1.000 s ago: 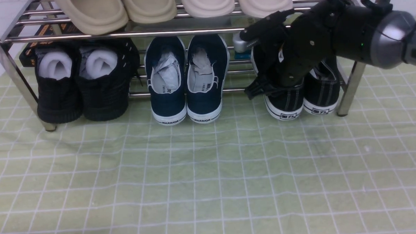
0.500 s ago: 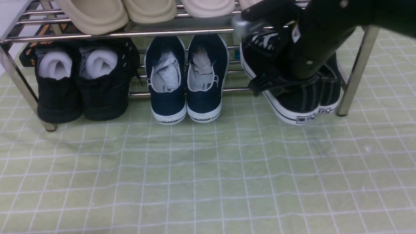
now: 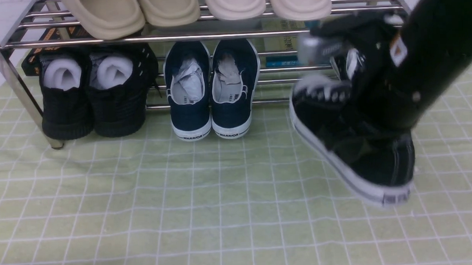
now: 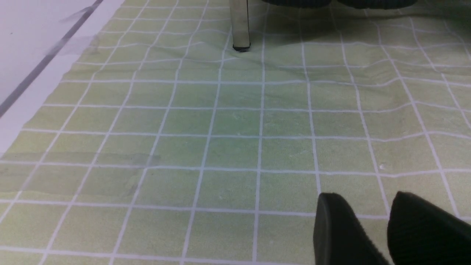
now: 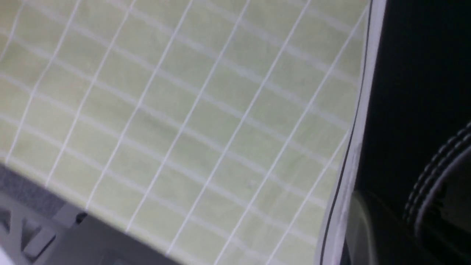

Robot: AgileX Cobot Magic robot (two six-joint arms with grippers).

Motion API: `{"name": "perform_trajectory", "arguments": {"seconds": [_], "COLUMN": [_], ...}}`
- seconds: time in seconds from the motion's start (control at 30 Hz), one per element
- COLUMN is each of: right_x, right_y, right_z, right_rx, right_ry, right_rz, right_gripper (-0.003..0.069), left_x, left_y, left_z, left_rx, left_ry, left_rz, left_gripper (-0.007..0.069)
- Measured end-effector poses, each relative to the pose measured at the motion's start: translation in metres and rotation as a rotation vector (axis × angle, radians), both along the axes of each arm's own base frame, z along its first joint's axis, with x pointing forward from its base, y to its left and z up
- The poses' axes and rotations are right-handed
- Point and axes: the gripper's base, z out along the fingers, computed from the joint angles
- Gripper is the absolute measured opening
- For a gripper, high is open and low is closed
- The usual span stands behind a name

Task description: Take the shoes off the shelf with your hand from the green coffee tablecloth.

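Pale green cloth with a thin white grid, and a metal leg standing on it.
The pale green cloth with thin white crossing lines (image 4: 235,154) fills most of the view, its lines wavy near the rack. The square, silvery metal rack leg with a dark foot (image 4: 240,25) stands upright on it. Near the leg, two rounded black shoe ends (image 4: 375,3) show only in part. A smooth white surface crossed by a dark grey strip (image 4: 44,59) lies beside the cloth's edge. The left gripper's two blurred black fingertips (image 4: 366,197) stand apart over the cloth, green fabric visible between them.
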Motion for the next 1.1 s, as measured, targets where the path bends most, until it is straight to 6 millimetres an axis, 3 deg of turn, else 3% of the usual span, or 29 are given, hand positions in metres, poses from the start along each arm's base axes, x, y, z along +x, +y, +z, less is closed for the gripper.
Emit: {"name": "perform_trajectory", "arguments": {"seconds": [0.13,0.23,0.4,0.8,1.1], "right_x": [-0.019,-0.021,-0.008,0.004,0.021], "right_y": [0.019,0.03,0.047,0.052,0.069], "right_z": [-0.027,-0.038,-0.052,-0.071,-0.109], "right_rx": [0.012,0.048,0.116,0.075,0.07], "right_ry": [0.04,0.009,-0.097,-0.087,-0.075], "right_rz": [-0.011,-0.016,-0.056,-0.16,-0.211], "right_gripper": [0.0007,0.0007,0.0009,0.0011,0.0016], "left_x": [0.0,0.0,0.0,0.0,0.0], "left_y": [0.0,0.0,0.0,0.0,0.0], "left_z": [0.0,0.0,0.0,0.0,0.0], "left_rx": [0.0,0.0,0.0,0.0,0.0], "left_ry": [0.0,0.0,0.0,0.0,0.0], "left_rz": [0.0,0.0,0.0,0.0,0.0], "left_gripper": [0.024,0.024,0.024,0.024,0.024]}}
